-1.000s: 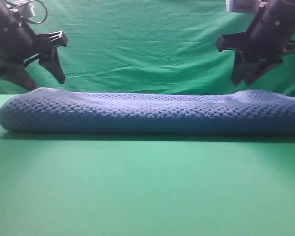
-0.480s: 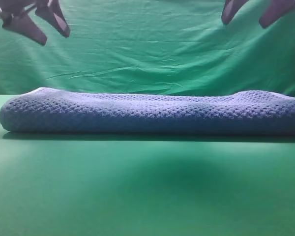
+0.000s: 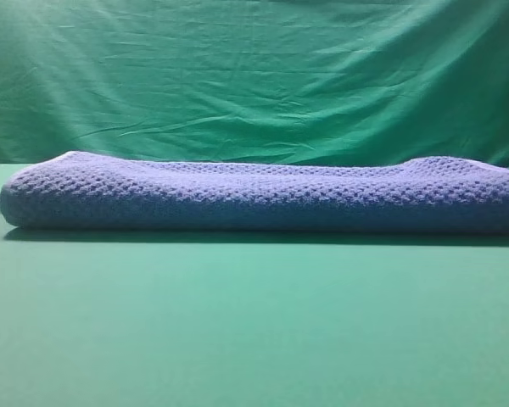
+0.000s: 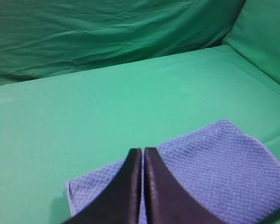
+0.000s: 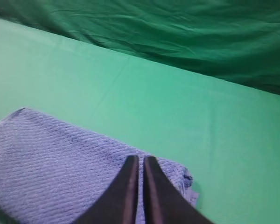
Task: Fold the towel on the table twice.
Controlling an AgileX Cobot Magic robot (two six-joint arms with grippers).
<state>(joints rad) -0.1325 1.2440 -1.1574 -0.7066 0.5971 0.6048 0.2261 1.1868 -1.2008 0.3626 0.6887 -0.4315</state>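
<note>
With the left pincer (image 4: 143, 154) and right pincer (image 5: 138, 161) both pressed closed on nothing above it, the towel (image 3: 254, 193) lies folded across the middle of the surface (image 3: 254, 322) — next, I judge, comes no further fold.
</note>
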